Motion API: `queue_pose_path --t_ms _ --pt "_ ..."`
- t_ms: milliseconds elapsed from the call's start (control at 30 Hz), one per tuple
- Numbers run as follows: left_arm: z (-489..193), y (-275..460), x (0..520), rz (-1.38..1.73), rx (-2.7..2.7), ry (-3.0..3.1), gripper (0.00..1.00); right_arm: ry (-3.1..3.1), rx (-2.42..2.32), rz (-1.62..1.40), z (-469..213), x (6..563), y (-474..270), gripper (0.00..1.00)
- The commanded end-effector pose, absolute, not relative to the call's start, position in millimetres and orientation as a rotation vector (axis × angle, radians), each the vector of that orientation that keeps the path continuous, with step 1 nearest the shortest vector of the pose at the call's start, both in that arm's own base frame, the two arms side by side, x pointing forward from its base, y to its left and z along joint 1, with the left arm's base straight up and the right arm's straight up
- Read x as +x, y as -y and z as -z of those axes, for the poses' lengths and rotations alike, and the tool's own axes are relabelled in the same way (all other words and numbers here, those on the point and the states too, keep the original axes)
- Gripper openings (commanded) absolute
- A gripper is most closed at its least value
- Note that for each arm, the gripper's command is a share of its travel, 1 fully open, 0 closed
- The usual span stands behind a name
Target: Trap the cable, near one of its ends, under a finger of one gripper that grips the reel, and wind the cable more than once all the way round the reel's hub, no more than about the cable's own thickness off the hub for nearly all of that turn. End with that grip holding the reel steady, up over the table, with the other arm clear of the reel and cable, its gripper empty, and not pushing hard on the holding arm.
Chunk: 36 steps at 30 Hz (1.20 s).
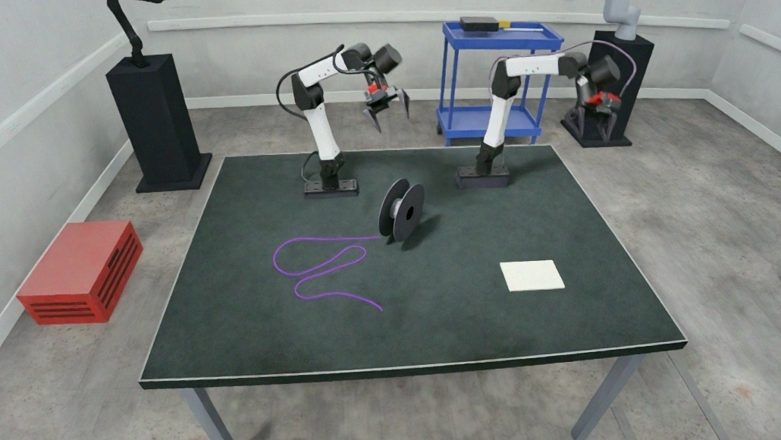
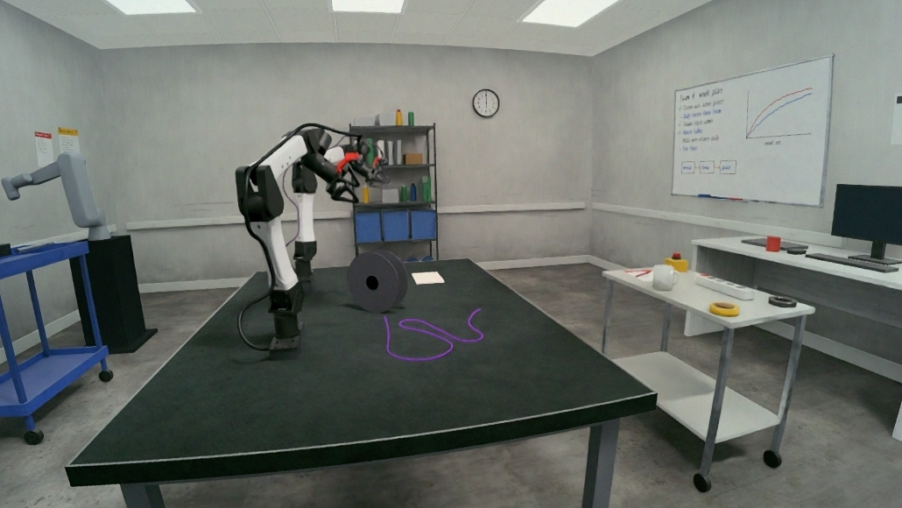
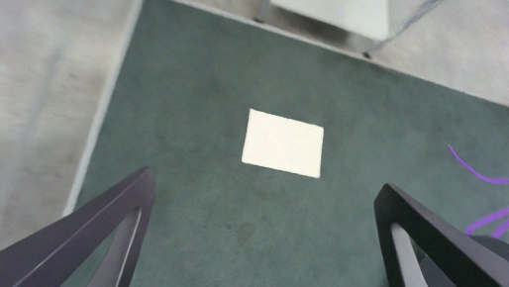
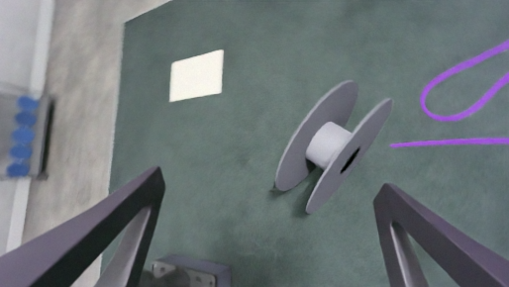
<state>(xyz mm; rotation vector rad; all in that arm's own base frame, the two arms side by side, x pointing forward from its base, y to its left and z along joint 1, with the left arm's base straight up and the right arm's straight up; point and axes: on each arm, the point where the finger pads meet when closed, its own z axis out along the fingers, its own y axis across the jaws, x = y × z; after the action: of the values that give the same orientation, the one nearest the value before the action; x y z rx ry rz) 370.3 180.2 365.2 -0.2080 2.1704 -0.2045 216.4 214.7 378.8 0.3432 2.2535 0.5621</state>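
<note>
The dark grey reel (image 1: 404, 225) (image 2: 362, 296) stands upright on its two flange rims; its pale, bare hub (image 4: 327, 144) shows in the right wrist view. The purple cable (image 1: 327, 238) (image 2: 419, 360) (image 3: 477, 174) (image 4: 446, 143) lies in loops on the table; one end lies a little off the reel's flange, the other toward the front edge. The left gripper (image 1: 586, 130) (image 3: 267, 179) is open and empty, raised, away from reel and cable. The right gripper (image 1: 391, 123) (image 4: 273, 178) is open and empty, raised above and behind the reel.
A flat cream rectangle (image 1: 531, 275) (image 2: 427, 278) (image 3: 283, 143) (image 4: 196, 76) lies on the table (image 1: 437, 328) on the left arm's side. The arm bases stand along the rear edge, with the reel in front of and between them. A blue cart (image 1: 494, 38) stands behind the table.
</note>
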Motion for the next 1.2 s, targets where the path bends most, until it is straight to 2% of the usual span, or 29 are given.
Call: queue_pose_path --t_ms 0,533,633,1033,1167 --pt "-395 -181 353 0.092 -0.245 -2.136 1.0 -2.223 0.192 -0.675 -410 206 -218 1.0" --pt "-503 -155 258 -0.274 -0.382 -1.885 1.0 -1.952 -0.376 -0.845 -501 153 -196 1.0" --pt "-506 -155 254 -0.29 -0.396 -1.875 1.0 -1.942 -0.416 -0.839 -503 149 -195 1.0" --pt "-563 -121 169 -0.468 -0.495 -1.642 1.0 -1.597 -0.699 -0.872 -564 102 -160 1.0" --pt "-568 -117 158 -0.486 -0.508 -1.612 1.0 -1.556 -0.731 -0.867 -569 96 -155 1.0"
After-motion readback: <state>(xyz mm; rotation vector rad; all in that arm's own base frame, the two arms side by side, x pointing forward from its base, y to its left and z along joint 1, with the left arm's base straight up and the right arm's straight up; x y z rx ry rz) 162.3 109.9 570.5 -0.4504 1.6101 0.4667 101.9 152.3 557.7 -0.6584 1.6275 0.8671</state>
